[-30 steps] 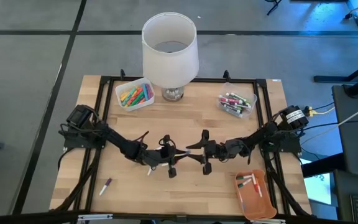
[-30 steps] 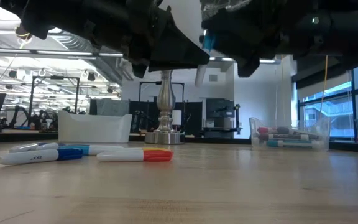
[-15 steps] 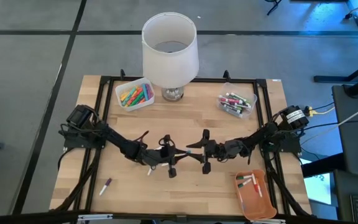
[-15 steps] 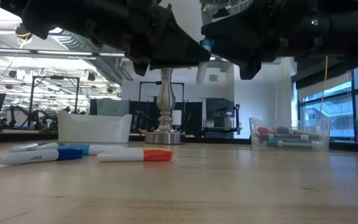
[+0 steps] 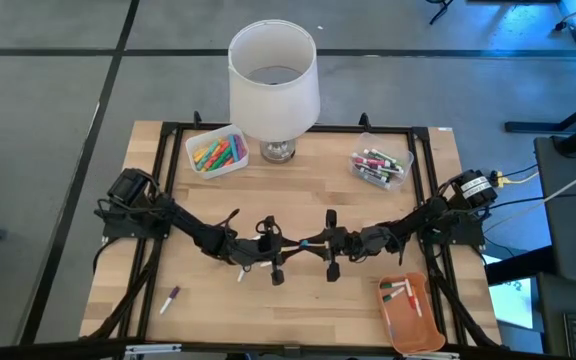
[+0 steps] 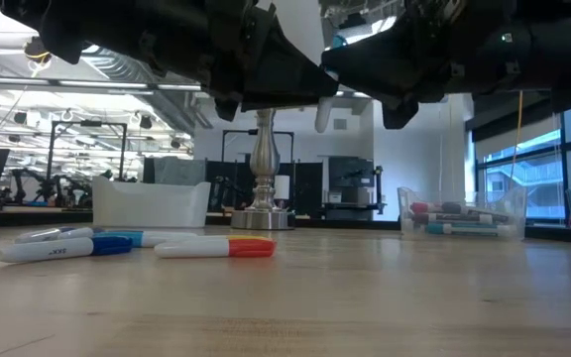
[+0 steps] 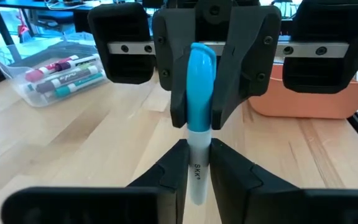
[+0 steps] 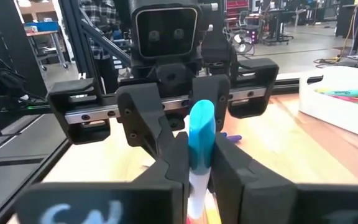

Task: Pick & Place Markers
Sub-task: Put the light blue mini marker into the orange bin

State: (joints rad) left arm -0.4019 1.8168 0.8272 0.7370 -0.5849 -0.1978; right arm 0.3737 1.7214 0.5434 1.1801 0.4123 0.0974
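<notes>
A marker [image 7: 199, 93] with a blue cap and white barrel hangs above the table's middle [image 5: 308, 241], cap up, roughly upright. My left gripper [image 7: 196, 149] comes from the table's left [image 5: 286, 243] and is shut on it. My right gripper [image 8: 199, 146] comes from the table's right [image 5: 322, 240], facing the left one, and is shut on the same marker. In the low view the white end [image 6: 323, 111] sticks out below both dark grippers. More markers lie on the table: a purple one [image 5: 170, 297], a blue-capped one [image 6: 62, 245] and a red-capped one [image 6: 216, 247]. My left gripper pinches the marker's white barrel [image 7: 197, 165] between its two fingers, just below the cap. The fingers come nearly level from the table's left, across the marker. The marker is clear of the table, cap up. My right gripper pinches the blue cap [image 8: 201, 146] between its two fingers, above where the left gripper holds. Its fingers [image 7: 241, 74] come level from the table's right, across the marker.
A lamp with a white shade [image 5: 273, 75] stands at the far middle. A white tray of coloured markers [image 5: 216, 150] sits far left and a clear bin of markers [image 5: 380, 165] far right. An orange tray [image 5: 408, 308] sits near right.
Both arms have kept their places. In the low view the marker's blue cap shows higher between the two grippers than a second ago, and the dark bulk of my right gripper sits closer around it.
</notes>
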